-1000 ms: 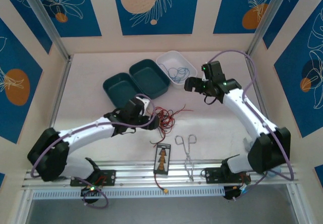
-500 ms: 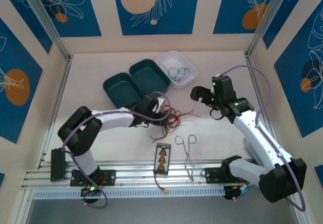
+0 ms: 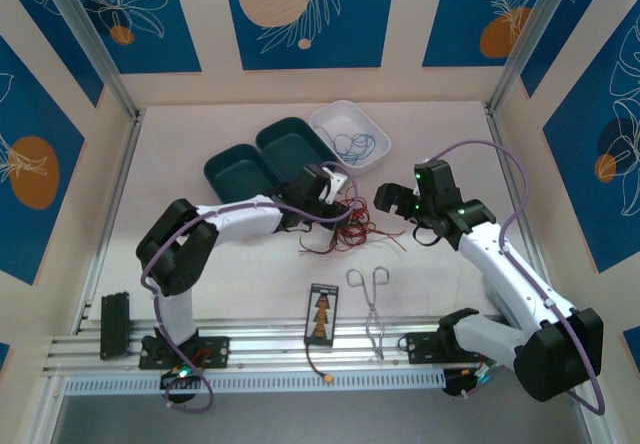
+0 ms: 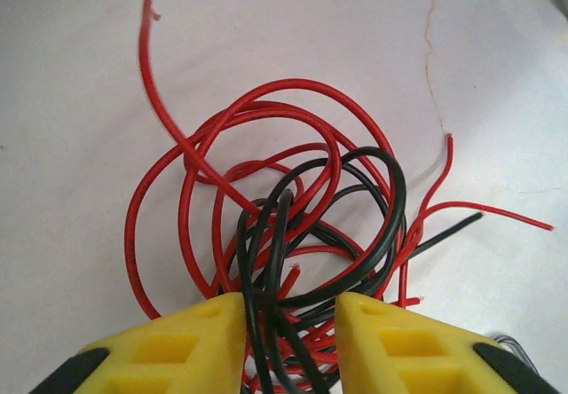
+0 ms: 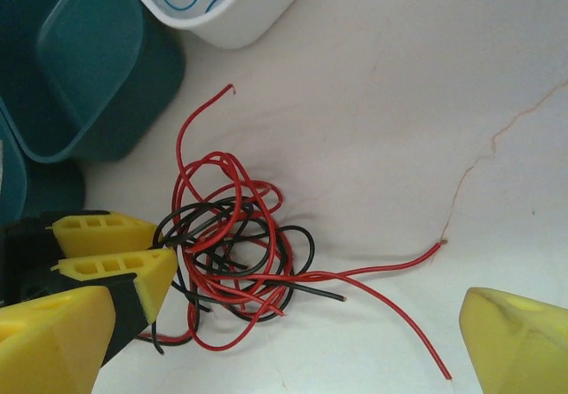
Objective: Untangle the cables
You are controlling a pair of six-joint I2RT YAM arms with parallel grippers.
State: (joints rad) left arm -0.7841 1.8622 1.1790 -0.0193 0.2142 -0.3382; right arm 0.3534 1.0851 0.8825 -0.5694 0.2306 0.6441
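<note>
We hold L gripper part open over the red/black cable tangle (image 4: 286, 200); R gripper (image 5: 284, 345) gapes wide. Yanking could tighten knots.

The left arm stretches low with its elbow bent. The left gripper (image 3: 335, 190) is over the cables (image 3: 345, 230), jaws part open. The right gripper (image 3: 394, 200) hovers just right of the cables, tilted down, jaws spread wide.
</note>
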